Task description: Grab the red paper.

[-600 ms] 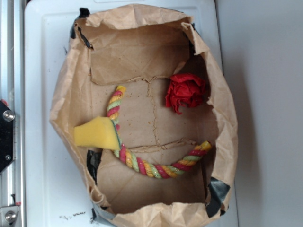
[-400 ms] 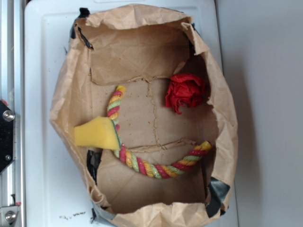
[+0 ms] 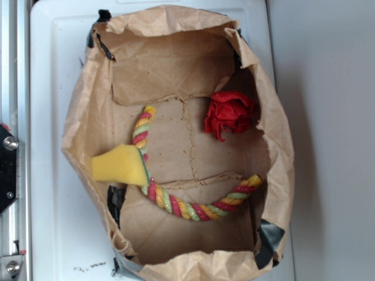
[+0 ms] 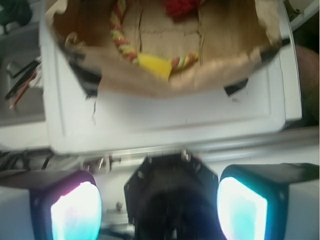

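Jaws wide apart, empty, gripper [image 4: 159, 200] well short of the bag [image 3: 88, 134], outside it. Red paper [image 3: 229, 113] sits in the bag's far right corner, against the wall. Risk: jaws snag the crumpled wall or drag it. Bag also holds rope [image 3: 176, 202] and sponge [image 3: 117, 165].

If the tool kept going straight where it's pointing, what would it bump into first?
Probably the near wall of the paper bag, before the red paper inside. The tool is wide open; depth is hard to judge.
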Motion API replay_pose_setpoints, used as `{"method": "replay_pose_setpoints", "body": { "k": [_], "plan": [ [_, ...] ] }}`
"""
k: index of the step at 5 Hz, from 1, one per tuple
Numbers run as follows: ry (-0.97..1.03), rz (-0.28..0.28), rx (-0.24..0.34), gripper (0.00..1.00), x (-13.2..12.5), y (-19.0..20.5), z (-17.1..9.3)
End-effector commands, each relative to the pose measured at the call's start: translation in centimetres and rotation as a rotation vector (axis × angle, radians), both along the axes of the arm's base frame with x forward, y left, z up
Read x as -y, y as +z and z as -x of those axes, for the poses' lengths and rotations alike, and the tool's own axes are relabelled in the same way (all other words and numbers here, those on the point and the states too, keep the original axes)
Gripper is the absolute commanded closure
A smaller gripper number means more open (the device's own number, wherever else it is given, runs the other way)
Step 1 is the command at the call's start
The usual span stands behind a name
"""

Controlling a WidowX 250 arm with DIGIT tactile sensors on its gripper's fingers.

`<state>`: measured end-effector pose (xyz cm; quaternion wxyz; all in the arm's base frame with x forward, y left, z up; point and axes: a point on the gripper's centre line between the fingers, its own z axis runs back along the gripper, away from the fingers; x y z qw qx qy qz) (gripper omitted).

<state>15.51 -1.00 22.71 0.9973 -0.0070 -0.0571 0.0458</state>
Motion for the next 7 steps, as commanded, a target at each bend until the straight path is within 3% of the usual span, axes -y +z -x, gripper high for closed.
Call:
{"method": "replay_pose_setpoints", "body": {
  "k": [1, 3, 4, 5, 7],
  "plan": [
    [0.065, 0.011, 0.014, 0.0, -1.7, -1.8, -4.9],
    [0.119, 0.077, 0.092, 0.0, -2.9, -4.5, -8.7],
    [0.143, 0.048, 0.102, 0.0, -3.5, -5.5, -10.7],
    [0.156, 0.063, 0.141, 0.0, -4.3, -6.7, -11.9],
    [0.202, 0.054, 0.194, 0.0, -6.0, -8.1, -12.3]
  ]
}}
